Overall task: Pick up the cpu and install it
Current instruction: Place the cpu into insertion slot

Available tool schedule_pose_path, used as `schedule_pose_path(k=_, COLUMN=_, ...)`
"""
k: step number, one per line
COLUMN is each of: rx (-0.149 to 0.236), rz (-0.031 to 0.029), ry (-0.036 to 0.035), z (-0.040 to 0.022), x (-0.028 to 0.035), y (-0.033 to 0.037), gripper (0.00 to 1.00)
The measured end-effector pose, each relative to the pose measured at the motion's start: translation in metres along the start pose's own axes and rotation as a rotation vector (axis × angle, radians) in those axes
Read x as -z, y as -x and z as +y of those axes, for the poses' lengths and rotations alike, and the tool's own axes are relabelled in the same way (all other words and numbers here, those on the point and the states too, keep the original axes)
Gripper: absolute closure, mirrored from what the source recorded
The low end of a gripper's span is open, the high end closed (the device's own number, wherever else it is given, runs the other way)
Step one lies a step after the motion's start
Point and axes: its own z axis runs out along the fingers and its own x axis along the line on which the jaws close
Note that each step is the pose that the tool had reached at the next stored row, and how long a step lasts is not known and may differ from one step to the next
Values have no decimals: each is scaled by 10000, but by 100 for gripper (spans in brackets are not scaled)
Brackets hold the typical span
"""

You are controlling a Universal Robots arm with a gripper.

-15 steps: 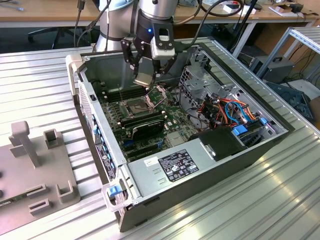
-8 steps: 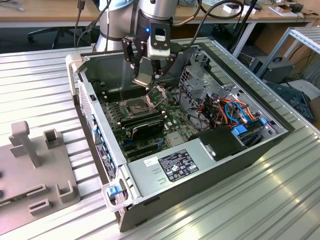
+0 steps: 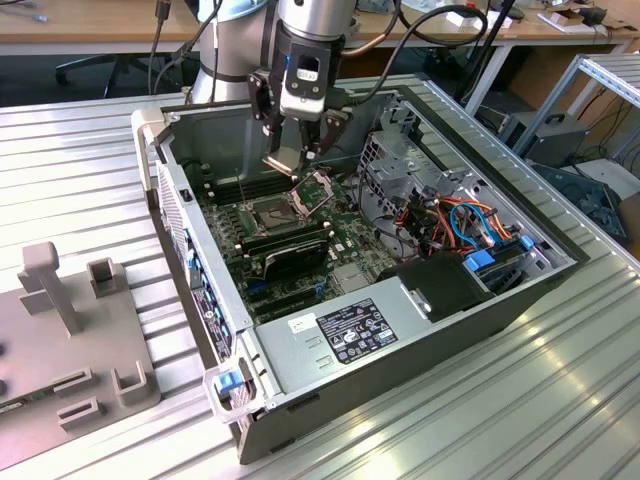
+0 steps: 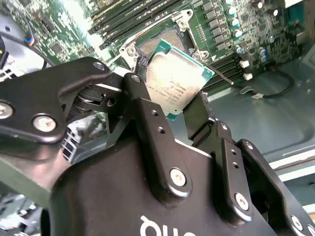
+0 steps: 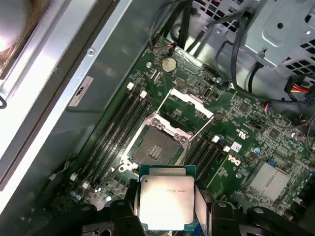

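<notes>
Inside the open computer case, the claw pinches the cpu by its edges above the socket

Robotics laboratory or electronics workshop: bench-top assembly cell.
Ribbed aluminium worktop carrying an opened desktop computer case and a grey slotted fixture block; industrial robot arm standing over the case; long wooden desks at the back with trailing cables; aluminium-profile frame at the exterior view's right.
</notes>
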Motion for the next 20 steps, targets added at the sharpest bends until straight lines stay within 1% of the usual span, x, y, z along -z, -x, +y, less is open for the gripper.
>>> schedule_pose_path(k=2, rx=-325, rz=2, ry=-2, z=0, x=-3, y=0, gripper=45)
schedule_pose_path(k=4, rx=-930, rz=4, ry=-5, z=0, x=-10, y=0, gripper=45)
schedule_pose_path(k=11, rx=-2158, rz=12, ry=-13, z=0, x=-24, y=0, gripper=45)
schedule_pose_path(k=13, rx=-2444, rz=12, ry=-15, z=0, x=-25, y=0, gripper=45)
schedule_pose_path(k=14, rx=-2512, rz=12, ry=-16, z=0, x=-25, y=0, gripper=45)
schedule_pose_path(k=20, rx=-2539, rz=13, ry=-14, z=0, x=-26, y=0, gripper=45)
